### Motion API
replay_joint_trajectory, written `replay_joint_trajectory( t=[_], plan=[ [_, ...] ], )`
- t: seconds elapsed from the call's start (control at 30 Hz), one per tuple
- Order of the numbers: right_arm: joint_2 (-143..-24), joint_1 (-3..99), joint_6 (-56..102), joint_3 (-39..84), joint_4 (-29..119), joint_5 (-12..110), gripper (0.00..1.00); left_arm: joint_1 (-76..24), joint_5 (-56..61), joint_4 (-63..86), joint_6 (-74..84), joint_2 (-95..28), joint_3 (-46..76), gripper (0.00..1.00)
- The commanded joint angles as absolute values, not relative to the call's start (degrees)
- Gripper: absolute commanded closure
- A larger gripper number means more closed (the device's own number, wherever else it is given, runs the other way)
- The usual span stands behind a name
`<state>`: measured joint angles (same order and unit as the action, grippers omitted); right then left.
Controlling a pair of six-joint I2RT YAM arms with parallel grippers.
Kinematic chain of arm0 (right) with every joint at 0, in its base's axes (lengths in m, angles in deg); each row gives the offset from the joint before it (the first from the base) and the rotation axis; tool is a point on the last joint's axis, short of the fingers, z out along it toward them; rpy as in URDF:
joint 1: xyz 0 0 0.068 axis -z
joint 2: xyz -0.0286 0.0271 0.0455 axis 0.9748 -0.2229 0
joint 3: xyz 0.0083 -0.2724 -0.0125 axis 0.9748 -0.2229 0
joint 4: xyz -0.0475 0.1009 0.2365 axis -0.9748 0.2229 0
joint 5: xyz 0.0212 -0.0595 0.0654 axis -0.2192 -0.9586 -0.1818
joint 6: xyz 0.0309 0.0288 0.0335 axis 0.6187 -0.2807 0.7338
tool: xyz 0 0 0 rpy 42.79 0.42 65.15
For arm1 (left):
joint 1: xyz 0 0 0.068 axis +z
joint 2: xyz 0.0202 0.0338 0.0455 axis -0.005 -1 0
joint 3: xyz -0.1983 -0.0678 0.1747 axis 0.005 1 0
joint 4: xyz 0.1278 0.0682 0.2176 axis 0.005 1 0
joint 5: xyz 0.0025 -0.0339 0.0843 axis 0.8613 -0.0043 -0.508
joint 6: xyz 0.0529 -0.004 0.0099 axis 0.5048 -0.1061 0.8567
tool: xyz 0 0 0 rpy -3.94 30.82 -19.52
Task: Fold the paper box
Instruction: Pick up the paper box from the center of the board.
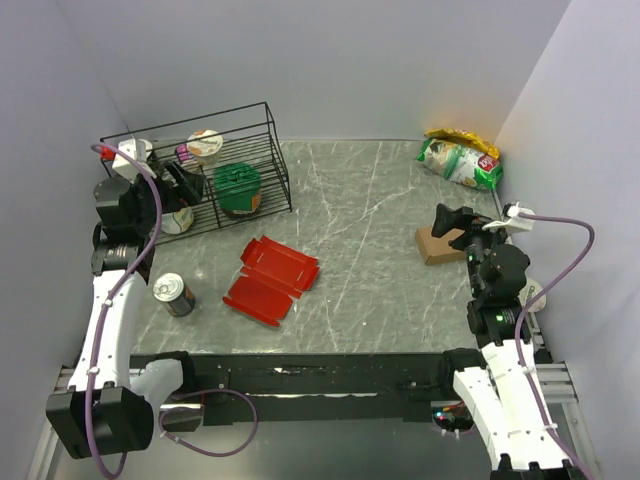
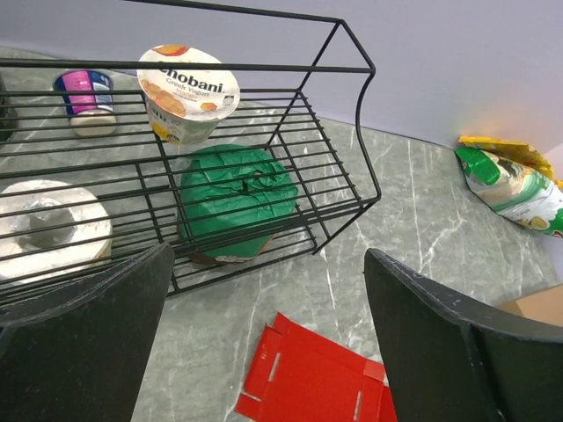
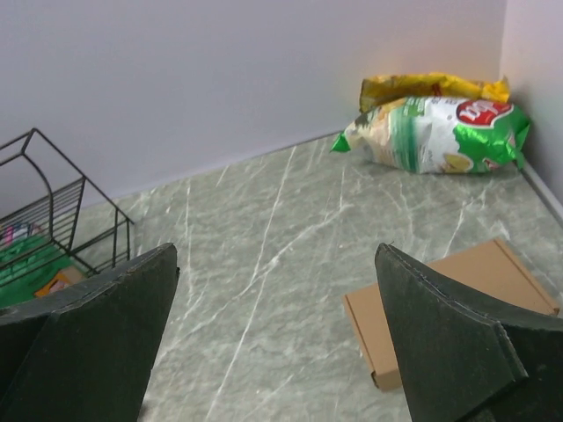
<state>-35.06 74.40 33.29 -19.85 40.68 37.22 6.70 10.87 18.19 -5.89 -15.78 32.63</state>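
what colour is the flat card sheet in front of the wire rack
Bright red; the flat creased card sheet shows best in the top external view.

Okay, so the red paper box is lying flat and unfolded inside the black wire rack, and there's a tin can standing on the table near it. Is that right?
Not quite. The paper box is flat and unfolded, but it lies on the table in front of the wire rack, not inside it. The tin can does stand on the table near it. The top external view shows this.
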Motion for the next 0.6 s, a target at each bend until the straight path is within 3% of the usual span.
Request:
replay_joint_trajectory(
  t=[0.0, 0.37, 0.43, 0.57],
  plan=[
    [-36.12, 74.57, 34.34, -15.10, 46.79, 40.32, 0.00, 6.79, 13.47, 16.84, -8.17, -16.58, 29.65, 0.04],
    [-43.23, 74.05, 36.53, -7.71, 56.29, 51.66, 0.00, 7.05, 12.87, 16.84, -6.68, -18.42, 31.06, 0.04],
    [-46.29, 73.17, 38.81, -6.40, 57.00, 55.60, 0.05, 4.70, 10.42, 17.36, -4.50, -19.12, 29.58, 0.03],
    [-54.82, 59.78, 42.07, -3.50, 57.79, 55.11, 0.11, -7.94, 1.18, 23.86, 1.23, -23.25, 23.07, 0.04]
  ],
)
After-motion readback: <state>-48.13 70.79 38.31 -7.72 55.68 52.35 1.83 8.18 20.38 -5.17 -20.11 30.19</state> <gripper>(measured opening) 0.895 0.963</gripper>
